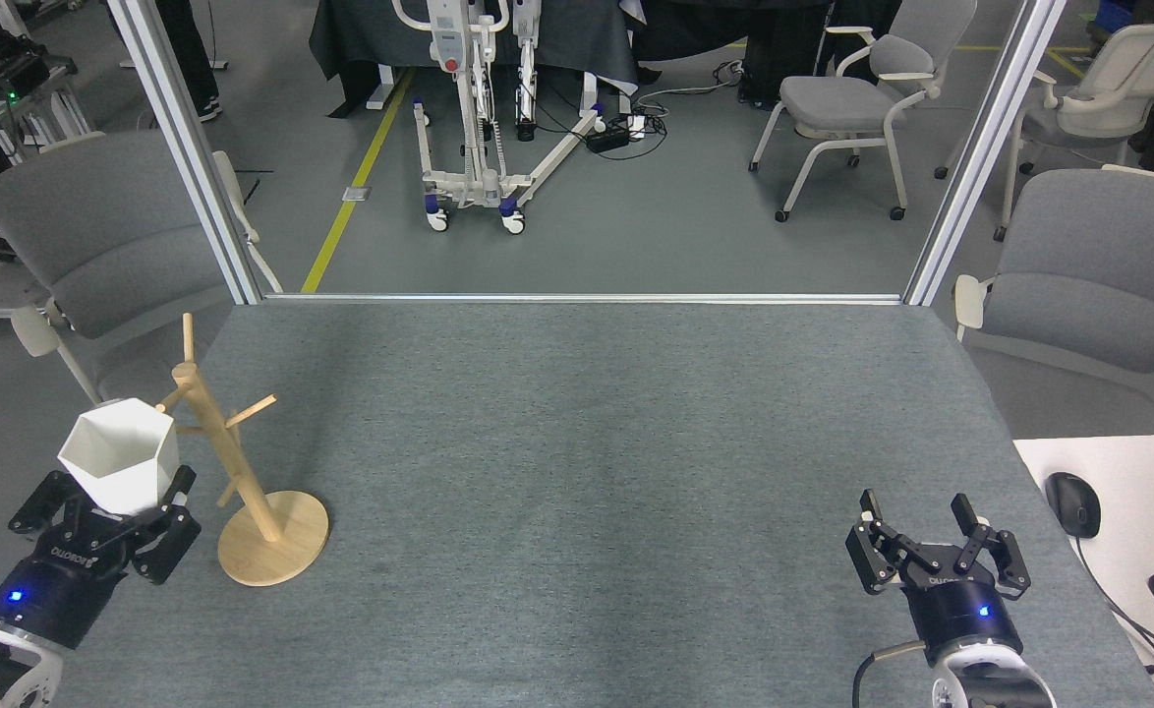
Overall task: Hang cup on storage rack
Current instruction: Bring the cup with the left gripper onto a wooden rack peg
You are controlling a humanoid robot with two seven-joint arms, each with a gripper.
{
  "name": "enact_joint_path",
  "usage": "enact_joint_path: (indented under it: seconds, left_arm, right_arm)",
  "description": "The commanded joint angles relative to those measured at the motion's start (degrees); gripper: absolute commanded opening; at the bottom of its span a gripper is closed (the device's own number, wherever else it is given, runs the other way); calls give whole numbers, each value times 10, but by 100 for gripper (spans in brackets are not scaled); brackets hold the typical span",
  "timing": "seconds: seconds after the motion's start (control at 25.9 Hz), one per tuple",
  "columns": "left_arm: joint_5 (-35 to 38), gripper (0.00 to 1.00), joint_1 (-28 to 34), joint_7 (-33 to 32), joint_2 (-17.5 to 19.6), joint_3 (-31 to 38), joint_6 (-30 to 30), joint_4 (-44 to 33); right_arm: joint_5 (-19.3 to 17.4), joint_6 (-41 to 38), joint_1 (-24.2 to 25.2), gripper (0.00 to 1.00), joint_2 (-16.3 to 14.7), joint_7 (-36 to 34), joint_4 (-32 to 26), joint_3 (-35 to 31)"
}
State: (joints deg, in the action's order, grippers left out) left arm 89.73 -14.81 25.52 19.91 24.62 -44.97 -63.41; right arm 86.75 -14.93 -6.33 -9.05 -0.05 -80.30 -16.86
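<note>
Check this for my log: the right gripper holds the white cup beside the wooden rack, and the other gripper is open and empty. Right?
Not quite. The head view shows the left gripper holding the cup beside the rack; the right gripper is open and empty.

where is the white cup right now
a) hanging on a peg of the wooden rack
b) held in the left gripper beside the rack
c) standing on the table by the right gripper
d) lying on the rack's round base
b: the cup sits clamped in the left gripper, raised just left of the storage rack, while the right gripper is open and empty.
</note>
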Motion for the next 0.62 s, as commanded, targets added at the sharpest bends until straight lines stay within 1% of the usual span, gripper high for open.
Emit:
enact_joint_path:
  seconds: [0.0,0.15,0.58]
  left_arm:
    - [0,0,0,-1,7,0,0,0]
    - [2,0,0,-5,7,-1,0,0]
    - [12,0,-21,-42,4,-16,0,6]
  right_arm:
    - [0,0,0,100,0,0,1,1]
    - [0,0,0,100,0,0,1,1]
    - [0,0,0,100,-1,0,2,1]
